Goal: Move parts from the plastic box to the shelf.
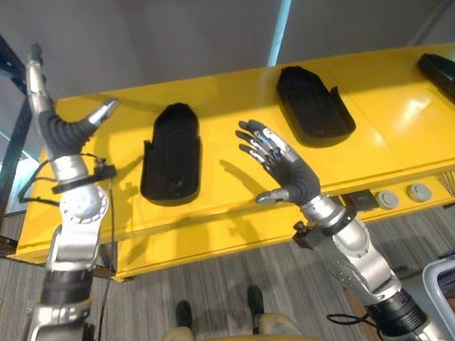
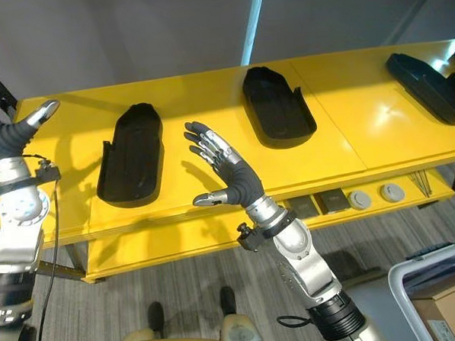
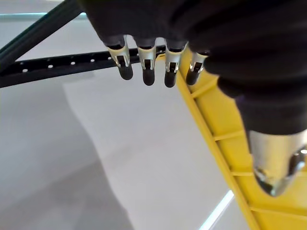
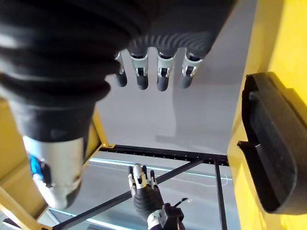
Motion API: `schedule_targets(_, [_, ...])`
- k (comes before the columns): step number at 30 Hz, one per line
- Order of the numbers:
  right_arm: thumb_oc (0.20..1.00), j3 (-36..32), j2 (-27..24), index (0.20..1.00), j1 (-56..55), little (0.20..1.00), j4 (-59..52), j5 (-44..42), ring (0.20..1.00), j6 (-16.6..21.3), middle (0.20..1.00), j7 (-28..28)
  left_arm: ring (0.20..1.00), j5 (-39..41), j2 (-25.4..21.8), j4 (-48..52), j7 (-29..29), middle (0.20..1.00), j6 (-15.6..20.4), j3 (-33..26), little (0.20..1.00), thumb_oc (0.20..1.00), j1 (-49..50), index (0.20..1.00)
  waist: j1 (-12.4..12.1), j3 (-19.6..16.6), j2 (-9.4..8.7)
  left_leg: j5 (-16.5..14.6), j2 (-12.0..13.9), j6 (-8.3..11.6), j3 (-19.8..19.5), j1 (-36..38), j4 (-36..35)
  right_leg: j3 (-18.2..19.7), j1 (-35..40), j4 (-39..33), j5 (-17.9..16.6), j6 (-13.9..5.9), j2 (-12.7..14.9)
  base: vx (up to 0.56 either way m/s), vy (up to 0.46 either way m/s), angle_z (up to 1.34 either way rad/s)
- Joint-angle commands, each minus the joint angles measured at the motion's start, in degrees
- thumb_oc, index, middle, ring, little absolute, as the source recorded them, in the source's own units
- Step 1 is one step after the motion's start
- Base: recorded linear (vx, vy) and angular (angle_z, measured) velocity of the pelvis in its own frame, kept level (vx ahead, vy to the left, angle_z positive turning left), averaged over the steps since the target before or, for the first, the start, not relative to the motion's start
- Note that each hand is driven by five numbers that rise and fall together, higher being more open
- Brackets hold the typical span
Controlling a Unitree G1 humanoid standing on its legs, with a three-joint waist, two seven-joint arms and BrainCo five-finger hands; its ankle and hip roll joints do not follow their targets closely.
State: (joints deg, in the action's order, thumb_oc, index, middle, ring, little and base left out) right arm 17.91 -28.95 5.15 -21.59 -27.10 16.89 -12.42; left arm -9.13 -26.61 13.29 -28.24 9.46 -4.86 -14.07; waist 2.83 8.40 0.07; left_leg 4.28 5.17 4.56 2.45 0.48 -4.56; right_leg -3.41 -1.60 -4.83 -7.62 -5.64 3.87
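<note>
so three black parts (image 1: 171,153) lie on the yellow shelf (image 1: 393,123) beyond the empty, spread right hand (image 1: 284,167) and left hand (image 1: 65,122), plastic box (image 2: 435,270) near the right arm.

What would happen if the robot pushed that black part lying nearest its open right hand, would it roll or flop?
The black part probably slides, not rolls: it lies long and flat on the smooth yellow shelf. It looks like a stiff moulded shell with raised walls, so likely rigid and light for its size.
</note>
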Motion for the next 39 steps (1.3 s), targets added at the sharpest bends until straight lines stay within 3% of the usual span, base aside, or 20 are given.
schedule_targets(1, [1.0, 1.0, 1.2, 1.0, 0.2, 1.0, -0.7, -2.1, 1.0, 1.0, 1.0, -3.4, 1.0, 0.4, -2.8, 1.4, 3.0, 1.0, 7.6, -0.2, 1.0, 1.0, 2.9, 1.0, -0.7, -5.3, -1.81, -7.7, -1.7, -1.88, 0.0, 3.7, -0.3, -1.0, 3.9, 0.3, 9.2, -0.13, -0.2, -0.03, 0.033, 0.17])
schedule_targets(2, [1.0, 1.6, 1.6, 1.0, 0.0, 1.0, 0.0, -3.1, 1.0, 0.8, 1.0, -3.8, 1.0, 1.6, -2.0, 3.3, 4.1, 1.0, 8.9, 0.0, 1.0, 1.0, 5.3, 1.0, -1.0, -5.5, -1.91, -7.8, -1.7, -1.9, -0.1, 3.9, -0.2, -1.3, 4.3, 0.4, 9.3, -0.17, -0.1, -0.03, 0.037, 0.18])
schedule_targets(3, [0.815, 2.4, 1.9, 0.815, -0.1, 0.815, 0.6, -3.6, 0.815, 0.7, 0.815, -4.4, 1.0, 2.9, -1.4, 5.0, 5.6, 1.0, 9.9, 0.2, 1.0, 1.0, 7.8, 1.0, -1.3, -5.6, -2.02, -8.0, -1.8, -1.95, -0.2, 4.1, -0.1, -1.5, 4.5, 0.6, 9.4, -0.13, 0.0, -0.02, 0.028, 0.15])
schedule_targets(4, [0.278, 2.5, 1.9, 0.278, -0.2, 0.278, 0.6, -3.6, 0.278, 0.7, 0.278, -4.4, 1.0, 2.9, -1.3, 5.3, 5.7, 1.0, 9.8, 0.0, 1.0, 1.0, 8.0, 1.0, -1.2, -5.7, -2.01, -8.0, -1.8, -1.96, -0.3, 4.2, -0.1, -1.6, 4.6, 0.6, 9.4, -0.13, 0.0, -0.03, 0.033, 0.06])
schedule_targets(5, [0.2, 3.5, 2.6, 0.2, -0.7, 0.2, 1.3, -5.0, 0.2, 0.3, 0.2, -5.2, 1.0, 4.0, -0.6, 6.4, 6.6, 1.0, 10.9, 0.3, 1.0, 1.0, 10.8, 1.0, -1.7, -5.6, -2.08, -8.1, -1.9, -1.99, -0.5, 4.2, 0.0, -1.9, 4.8, 0.7, 9.5, -0.17, 0.2, -0.03, 0.035, 0.01])
schedule_targets(9, [0.2, 9.9, 7.3, 0.2, -1.2, 0.2, 10.3, -9.7, 0.2, -0.9, 0.2, -5.1, 1.0, 16.3, 4.2, 6.9, 10.4, 1.0, 13.1, 4.1, 1.0, 1.0, 18.3, 1.0, -3.4, -5.7, -2.26, -8.0, -2.3, -2.26, -1.7, 4.3, 0.0, -3.3, 5.7, 0.5, 9.5, -0.25, 0.6, -0.05, 0.034, 0.03])
schedule_targets(17, [0.2, 14.0, 8.2, 0.2, 0.5, 0.2, 16.7, -7.3, 0.2, -0.6, 0.2, -4.1, 1.0, 11.3, 0.8, 6.5, 7.3, 1.0, 13.1, 2.4, 1.0, 1.0, 20.4, 1.0, -6.3, -4.9, -2.74, -7.4, -2.6, -2.11, -5.1, 2.8, -0.3, -6.5, 6.0, 0.3, 10.0, -0.39, 1.0, -0.03, 0.009, 0.3])
schedule_targets(19, [0.2, 15.6, 10.1, 0.2, 3.0, 0.2, 20.5, -4.8, 0.2, 0.1, 0.2, -1.9, 1.0, 14.7, 0.7, 6.9, 8.0, 1.0, 14.2, 2.1, 1.0, 1.0, 20.5, 1.0, -8.2, -3.9, -2.92, -6.5, -2.9, -1.65, -7.4, 1.2, -0.3, -8.7, 5.8, 0.1, 10.0, -0.34, 1.2, -0.03, -0.024, 0.45])
schedule_targets(26, [0.2, 15.6, 12.5, 0.2, 8.2, 0.2, 22.9, -1.9, 0.2, 1.4, 0.2, 2.4, 1.0, 20.4, 0.6, 6.6, 10.8, 1.0, 14.2, 3.6, 1.0, 1.0, 21.7, 1.0, -9.9, -1.4, -2.52, -5.3, -3.0, -1.38, -9.1, -0.9, -0.4, -10.3, 4.6, 0.0, 9.8, -0.17, 1.3, -0.03, -0.009, 0.26])
schedule_targets(39, [0.2, 14.0, 12.2, 0.2, 11.7, 0.2, 24.8, 4.1, 0.2, 1.7, 0.2, 7.5, 1.0, 24.0, 0.3, 6.2, 12.9, 1.0, 12.8, 6.7, 1.0, 1.0, 20.4, 1.0, -9.7, -0.2, -1.68, -4.8, -3.2, -1.42, -9.6, -3.0, -0.4, -10.5, 2.9, -0.2, 9.7, -0.18, 1.5, 0.0, 0.001, 0.02])
